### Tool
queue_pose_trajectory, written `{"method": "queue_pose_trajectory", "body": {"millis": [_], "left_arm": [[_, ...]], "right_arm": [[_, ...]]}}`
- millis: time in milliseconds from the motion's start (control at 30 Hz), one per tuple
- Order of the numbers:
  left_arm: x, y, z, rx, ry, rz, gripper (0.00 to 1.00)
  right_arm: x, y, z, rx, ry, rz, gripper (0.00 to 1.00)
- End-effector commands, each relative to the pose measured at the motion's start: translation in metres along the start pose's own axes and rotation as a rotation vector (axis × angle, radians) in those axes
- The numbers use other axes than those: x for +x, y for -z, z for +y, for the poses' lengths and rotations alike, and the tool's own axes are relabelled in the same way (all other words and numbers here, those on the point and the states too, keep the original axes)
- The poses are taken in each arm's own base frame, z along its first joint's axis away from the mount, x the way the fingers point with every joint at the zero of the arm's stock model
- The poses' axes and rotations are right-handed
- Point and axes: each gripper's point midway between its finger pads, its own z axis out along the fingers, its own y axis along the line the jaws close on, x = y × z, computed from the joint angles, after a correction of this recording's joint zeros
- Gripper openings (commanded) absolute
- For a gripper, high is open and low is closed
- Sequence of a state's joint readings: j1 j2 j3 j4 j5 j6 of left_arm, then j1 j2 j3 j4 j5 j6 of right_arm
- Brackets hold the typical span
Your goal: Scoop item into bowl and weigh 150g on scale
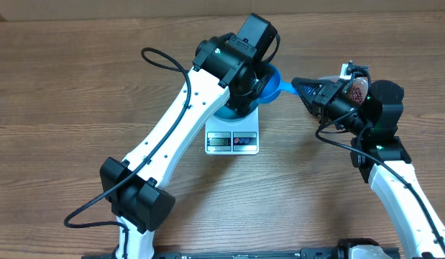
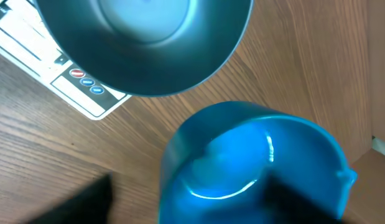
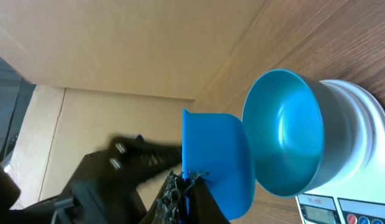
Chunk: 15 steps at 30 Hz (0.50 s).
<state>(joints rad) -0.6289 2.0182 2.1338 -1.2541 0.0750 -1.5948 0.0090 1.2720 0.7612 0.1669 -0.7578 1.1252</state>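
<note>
Overhead, centre frame: the scale (image 1: 232, 141) shows only its display edge; the bowl (image 3: 285, 134) on it sits mostly hidden under the bent left arm (image 1: 185, 116). Left gripper (image 1: 242, 97) blurred, openness unclear. Centre right, right gripper (image 1: 303, 89) clamps the scoop (image 1: 285, 88) handle.

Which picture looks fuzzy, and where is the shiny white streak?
Left wrist view: a bright curved glare streak sits on the blue scoop, and the dark shape at lower left is blurred. Right wrist view: the bowl is sharp, softly shiny inside.
</note>
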Motion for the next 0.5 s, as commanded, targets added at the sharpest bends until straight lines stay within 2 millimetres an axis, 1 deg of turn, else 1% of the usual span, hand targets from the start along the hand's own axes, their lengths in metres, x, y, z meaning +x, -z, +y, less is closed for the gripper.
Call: {"method": "queue_pose_trajectory", "body": {"millis": [0,333,400,467], "left_arm": [[0.002,-0.002,-0.007,0.018,-0.046,-0.005,0.99],[0.002,0.0,-0.008,0.023,-0.139,-0.005,1.0],[0.002,0.002,-0.01,0.032,-0.165,-0.006,0.99],[0.001,0.009,-0.015,0.05,-0.211,-0.013,1.0]], "right_arm": [[-0.003,0.0,0.009,-0.014,0.024,-0.01,0.04],[-0.003,0.0,0.009,-0.013,0.05,-0.01,0.04],[-0.004,0.0,0.008,-0.01,0.048,-0.013,0.04],[-0.005,0.0,0.007,-0.006,0.048,-0.021,0.04]]}}
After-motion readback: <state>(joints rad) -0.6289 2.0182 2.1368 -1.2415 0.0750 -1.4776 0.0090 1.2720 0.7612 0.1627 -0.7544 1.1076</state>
